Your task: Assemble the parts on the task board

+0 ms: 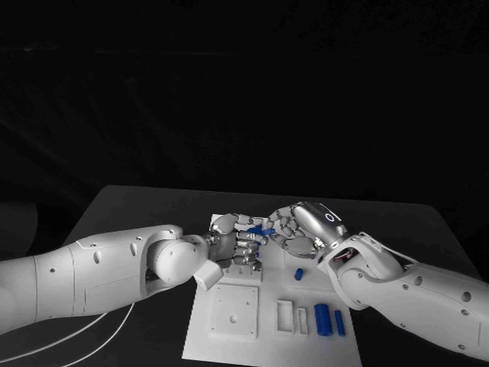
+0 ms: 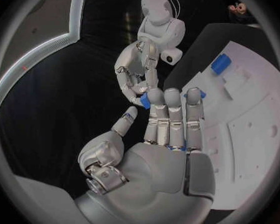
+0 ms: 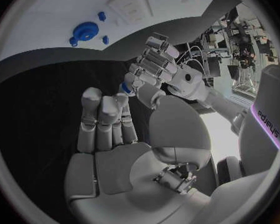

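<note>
My two hands meet in the air above the far end of the white task board [image 1: 269, 330]. A small blue part [image 1: 261, 230] is caught between the right hand's fingertips. The left hand [image 1: 236, 245] is part open beside this blue part [image 2: 144, 100], its thumb apart from its fingers. The right hand [image 1: 299, 231] curls down onto it from the other side. In the left wrist view the right hand [image 2: 137, 72] touches the part with its fingertips. In the right wrist view my right thumb and fingertips hold the blue part [image 3: 126, 88].
On the board lie a short blue peg [image 1: 299, 273] and two longer blue cylinders [image 1: 323, 319] near the right edge. A round blue piece [image 3: 85, 31] with small blue pegs beside it sits at the board's far end. Black table [image 1: 145, 206] surrounds the board.
</note>
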